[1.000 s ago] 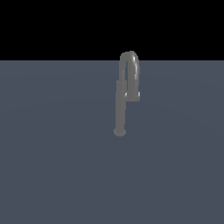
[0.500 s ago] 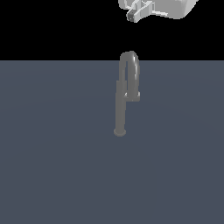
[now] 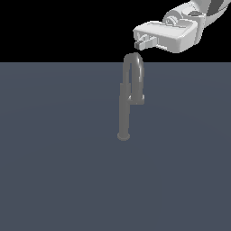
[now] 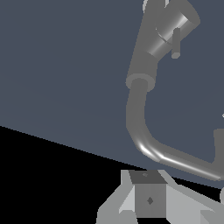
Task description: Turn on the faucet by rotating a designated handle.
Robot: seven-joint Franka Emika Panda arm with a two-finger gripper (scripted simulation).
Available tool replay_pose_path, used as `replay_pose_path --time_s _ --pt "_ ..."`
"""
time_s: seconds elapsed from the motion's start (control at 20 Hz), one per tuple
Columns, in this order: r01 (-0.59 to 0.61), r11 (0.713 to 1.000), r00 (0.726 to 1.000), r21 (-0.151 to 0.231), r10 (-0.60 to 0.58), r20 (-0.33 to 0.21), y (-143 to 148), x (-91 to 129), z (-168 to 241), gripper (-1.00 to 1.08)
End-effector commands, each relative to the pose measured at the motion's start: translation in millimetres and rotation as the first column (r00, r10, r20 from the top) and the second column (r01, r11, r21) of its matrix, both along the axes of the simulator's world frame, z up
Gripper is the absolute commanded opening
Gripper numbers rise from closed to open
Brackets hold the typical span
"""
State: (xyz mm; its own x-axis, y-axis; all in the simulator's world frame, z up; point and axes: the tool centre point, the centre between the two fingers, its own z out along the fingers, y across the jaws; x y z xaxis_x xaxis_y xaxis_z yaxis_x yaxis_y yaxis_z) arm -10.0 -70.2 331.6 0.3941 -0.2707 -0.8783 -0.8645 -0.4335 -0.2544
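The faucet [image 3: 124, 113] is standing upright on the grey desk [image 3: 54, 171], its handle [image 3: 137, 100] sticking out toward the exterior view's right. The gripper [image 3: 140, 44] is hovering just above the arched spout, touching nothing; whether its jaws are spread, I cannot tell.

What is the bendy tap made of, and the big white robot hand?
The faucet looks like dull grey metal, with a bright streak along its bent spout in the wrist view. The gripper looks like smooth white plastic or painted metal; I can't tell which in this simulator render.
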Motion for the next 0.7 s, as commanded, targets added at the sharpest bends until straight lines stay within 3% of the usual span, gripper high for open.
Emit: replay_pose_path --time_s 0.0,0.35,0.65 --pt "0.055 0.997 0.997 0.053 -0.052 -0.056 -4.6 9.2 -16.7 -1.00" --pt "0.216 0.960 0.960 0.176 -0.175 -0.219 -13.0 27.2 -65.5 -1.00" --pt "0.325 0.916 0.914 0.237 -0.239 -0.329 -14.9 34.1 -99.1 -1.00"
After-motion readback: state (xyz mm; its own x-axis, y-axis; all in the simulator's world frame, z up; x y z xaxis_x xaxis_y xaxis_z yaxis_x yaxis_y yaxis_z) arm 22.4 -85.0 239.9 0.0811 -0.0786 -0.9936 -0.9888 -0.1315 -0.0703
